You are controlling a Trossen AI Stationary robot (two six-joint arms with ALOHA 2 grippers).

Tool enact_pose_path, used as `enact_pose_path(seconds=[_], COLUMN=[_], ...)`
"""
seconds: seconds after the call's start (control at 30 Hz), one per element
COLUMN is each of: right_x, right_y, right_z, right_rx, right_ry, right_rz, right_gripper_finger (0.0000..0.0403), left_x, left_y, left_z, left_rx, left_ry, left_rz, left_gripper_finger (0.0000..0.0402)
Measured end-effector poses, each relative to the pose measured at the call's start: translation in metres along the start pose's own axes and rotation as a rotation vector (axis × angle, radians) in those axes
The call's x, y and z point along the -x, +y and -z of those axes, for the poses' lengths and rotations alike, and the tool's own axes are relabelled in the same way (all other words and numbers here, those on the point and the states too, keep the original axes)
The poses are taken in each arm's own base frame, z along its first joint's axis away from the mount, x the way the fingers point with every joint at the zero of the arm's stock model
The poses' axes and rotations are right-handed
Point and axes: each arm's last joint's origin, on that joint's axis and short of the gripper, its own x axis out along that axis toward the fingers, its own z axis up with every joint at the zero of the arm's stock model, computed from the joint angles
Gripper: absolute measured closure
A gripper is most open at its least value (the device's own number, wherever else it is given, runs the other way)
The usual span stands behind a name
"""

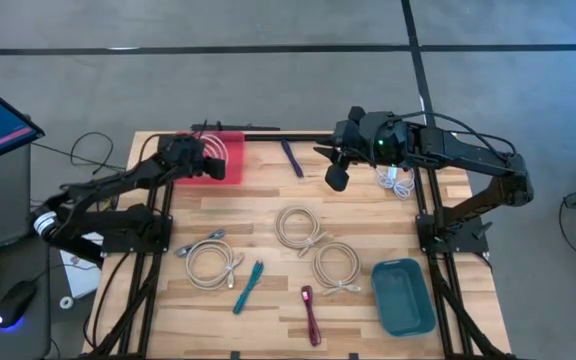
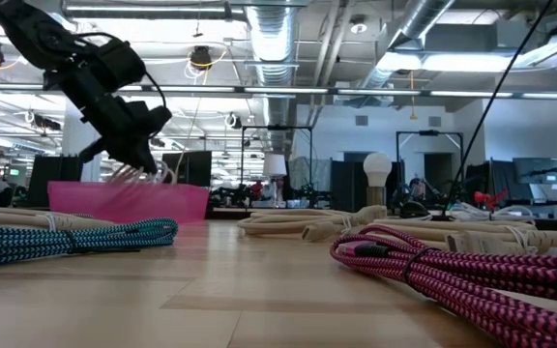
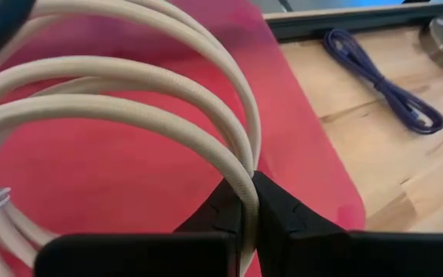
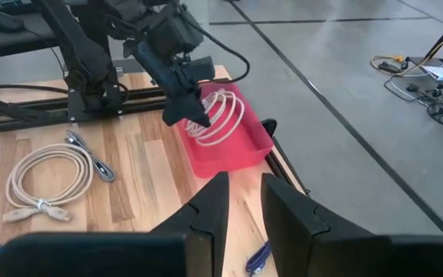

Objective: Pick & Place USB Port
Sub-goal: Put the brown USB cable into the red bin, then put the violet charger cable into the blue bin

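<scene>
Pink braided cable [image 2: 453, 266] lies closest on the desk [image 1: 368, 225]; left end effector [image 3: 251, 201] clamps a beige cable coil [image 3: 129, 100] over the red tray [image 1: 230, 160]; right end effector [image 4: 243, 201] hovers, fingers apart

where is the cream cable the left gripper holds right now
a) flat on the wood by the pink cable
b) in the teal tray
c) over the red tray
c: the left gripper is shut on the cream cable, whose coil hangs over the red tray.
</scene>
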Motion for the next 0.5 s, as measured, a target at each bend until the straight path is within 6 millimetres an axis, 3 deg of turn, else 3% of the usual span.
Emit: enact_pose_path(seconds=[0.37, 0.5], right_x=[0.0000, -0.0001], right_y=[0.0000, 0.0001], right_z=[0.0011, 0.0024], right_rx=[0.003, 0.007], right_ry=[0.011, 0.024], right_rz=[0.000, -0.001], right_gripper_finger=[0.0333, 0.0333], left_x=[-0.0015, -0.0005], left_y=[-0.0006, -0.0038], left_z=[-0.0015, -0.0036], left_rx=[0.034, 0.034], left_ry=[-0.018, -0.017], left_rz=[-0.001, 0.083], left_gripper_finger=[0.0321, 0.0313])
